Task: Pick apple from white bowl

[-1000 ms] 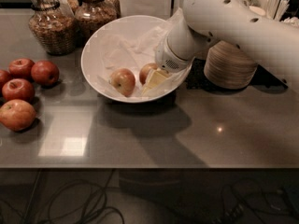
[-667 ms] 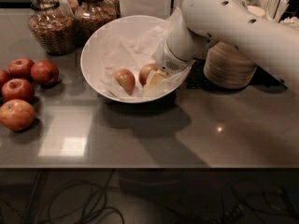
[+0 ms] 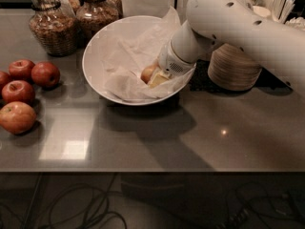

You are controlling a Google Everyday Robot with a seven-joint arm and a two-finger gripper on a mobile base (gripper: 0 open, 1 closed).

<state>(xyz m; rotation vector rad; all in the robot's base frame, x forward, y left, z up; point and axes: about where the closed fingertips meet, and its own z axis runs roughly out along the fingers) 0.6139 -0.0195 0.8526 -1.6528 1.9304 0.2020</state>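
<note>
Grey glossy countertop (image 3: 143,142) fills the view; pale square light reflection (image 3: 64,149) near its front left; small bright glint (image 3: 224,132) to the right; dark floor (image 3: 190,199) below the front edge, cables (image 3: 71,209) looped there.

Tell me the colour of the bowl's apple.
Pale orange-red apple, camera view; claw beside it in white bowl.

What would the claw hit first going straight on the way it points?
Probably the apple: the claw sits low in the bowl, pointing down-left, with the apple right at its tip. Contact can't be judged; crumpled paper lies just beyond.
</note>
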